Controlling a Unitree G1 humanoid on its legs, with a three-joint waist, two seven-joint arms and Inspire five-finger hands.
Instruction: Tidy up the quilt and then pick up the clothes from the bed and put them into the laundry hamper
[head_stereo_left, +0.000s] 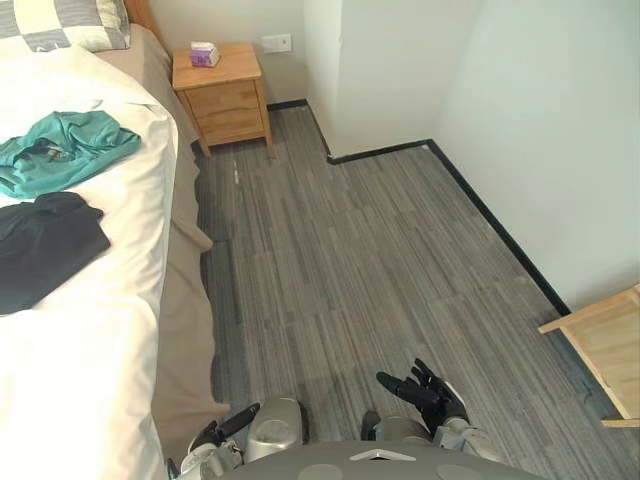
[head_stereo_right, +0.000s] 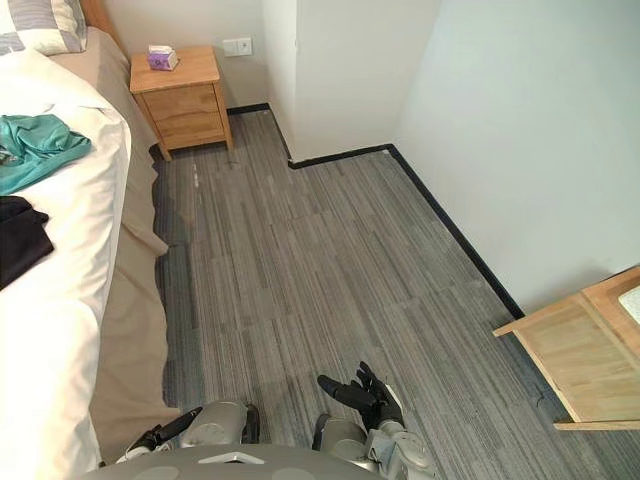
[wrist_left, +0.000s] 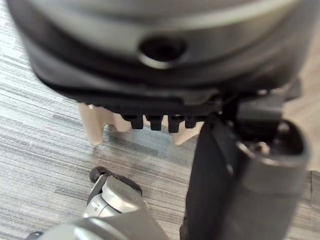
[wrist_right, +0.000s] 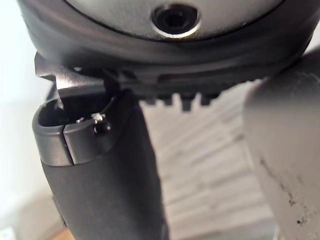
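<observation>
My left hand (head_stereo_left: 228, 424) and right hand (head_stereo_left: 425, 388) hang low, fingers loosely open and empty, since the teal top (head_stereo_left: 62, 150) and black garment (head_stereo_left: 42, 248) lie unreached on the quilt (head_stereo_left: 100, 330), well to my left.

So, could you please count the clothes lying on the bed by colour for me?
Teal garment: 1
Black garment: 1
Total: 2
</observation>
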